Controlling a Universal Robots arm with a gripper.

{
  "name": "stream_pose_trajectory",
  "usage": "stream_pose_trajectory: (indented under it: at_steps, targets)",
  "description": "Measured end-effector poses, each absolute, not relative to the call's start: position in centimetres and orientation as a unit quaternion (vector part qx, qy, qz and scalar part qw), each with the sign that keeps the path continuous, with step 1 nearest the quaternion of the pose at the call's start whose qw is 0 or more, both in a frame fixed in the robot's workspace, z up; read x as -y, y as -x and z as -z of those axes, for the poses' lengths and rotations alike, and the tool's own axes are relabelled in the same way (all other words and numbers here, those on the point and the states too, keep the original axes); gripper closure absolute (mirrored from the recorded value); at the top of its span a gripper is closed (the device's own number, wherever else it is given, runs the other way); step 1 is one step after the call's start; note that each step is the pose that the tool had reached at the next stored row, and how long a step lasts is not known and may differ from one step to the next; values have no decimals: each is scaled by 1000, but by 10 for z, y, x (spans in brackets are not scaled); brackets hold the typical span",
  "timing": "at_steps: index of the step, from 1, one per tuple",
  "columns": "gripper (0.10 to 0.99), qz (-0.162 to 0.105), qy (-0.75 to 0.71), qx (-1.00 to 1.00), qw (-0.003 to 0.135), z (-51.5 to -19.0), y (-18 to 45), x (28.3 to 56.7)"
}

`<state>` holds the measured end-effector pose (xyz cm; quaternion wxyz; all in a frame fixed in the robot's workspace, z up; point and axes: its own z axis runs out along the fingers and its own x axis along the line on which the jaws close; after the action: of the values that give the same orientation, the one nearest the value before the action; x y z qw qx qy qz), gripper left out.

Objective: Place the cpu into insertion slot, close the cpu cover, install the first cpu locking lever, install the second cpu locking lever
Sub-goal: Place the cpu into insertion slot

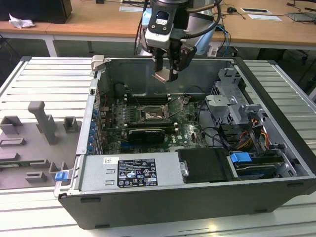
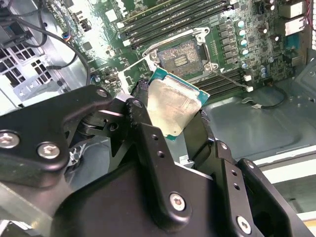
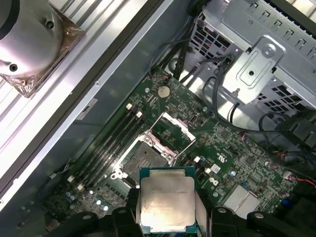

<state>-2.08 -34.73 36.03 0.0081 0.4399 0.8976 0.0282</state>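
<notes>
My gripper [image 1: 164, 74] hangs above the open computer case, shut on the cpu [image 1: 161, 77], a flat square chip with a dull silvery top. In both wrist views the black fingers [image 2: 139, 94] clamp two opposite edges of the cpu [image 2: 173, 106] [image 3: 166, 200]. Below it on the green motherboard lies the insertion slot [image 3: 143, 160] [image 2: 182, 57] [image 1: 150, 116], dark, square and uncovered. The cpu cover [image 3: 173, 131], a silvery frame, stands hinged up beside the slot. A thin wire locking lever [image 2: 232, 81] sticks out next to the slot.
Long black memory slots [image 2: 177, 19] run alongside the socket. A black expansion card [image 1: 145, 134] lies in front of it, a power supply [image 1: 128, 173] at the case front, a drive cage [image 1: 229, 98] and cables on the exterior view's right. Grey fixtures [image 1: 44, 121] stand outside the case.
</notes>
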Motion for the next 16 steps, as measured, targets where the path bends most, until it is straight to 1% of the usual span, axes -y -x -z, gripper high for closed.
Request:
stream_pose_trajectory:
  at_steps: [16]
  targets:
    - [557,-28,-498,-867,10,-358,21,347]
